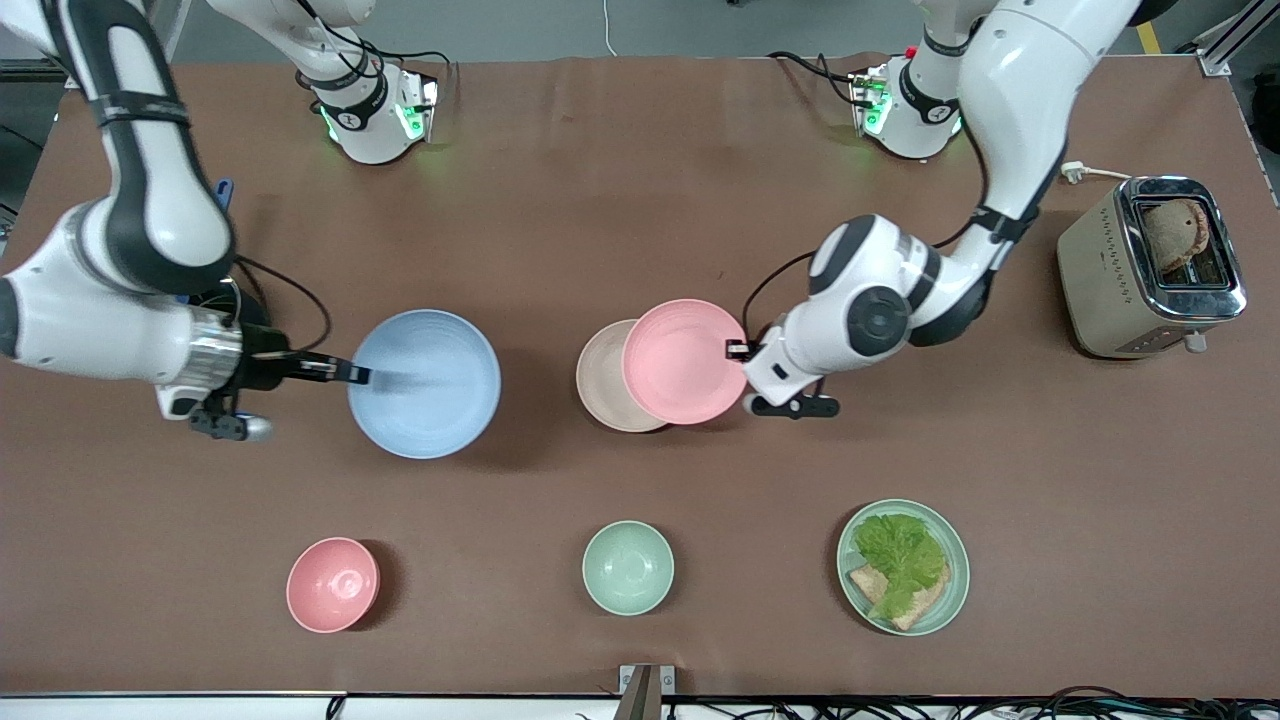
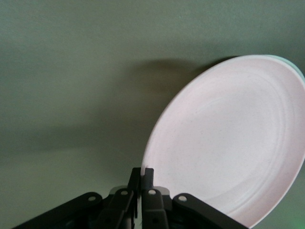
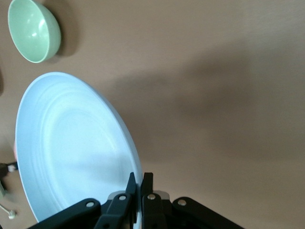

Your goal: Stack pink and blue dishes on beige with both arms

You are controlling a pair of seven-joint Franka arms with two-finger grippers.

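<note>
The pink plate (image 1: pixel 685 360) hangs tilted above the beige plate (image 1: pixel 604 380), covering most of it. My left gripper (image 1: pixel 738 350) is shut on the pink plate's rim at the edge toward the left arm's end; in the left wrist view the pink plate (image 2: pixel 228 138) takes up the right part of the frame with the left gripper (image 2: pixel 142 175) pinching its edge. The blue plate (image 1: pixel 425 383) is lifted and tilted, and my right gripper (image 1: pixel 358 374) is shut on its rim. In the right wrist view the blue plate (image 3: pixel 71 148) is clamped by the right gripper (image 3: pixel 139 180).
A small pink bowl (image 1: pixel 333 584), a mint-green bowl (image 1: pixel 628 567) and a green plate with lettuce and bread (image 1: pixel 903 567) stand nearer the front camera. A toaster (image 1: pixel 1150 265) with bread sits at the left arm's end. The mint-green bowl (image 3: pixel 34 29) also shows in the right wrist view.
</note>
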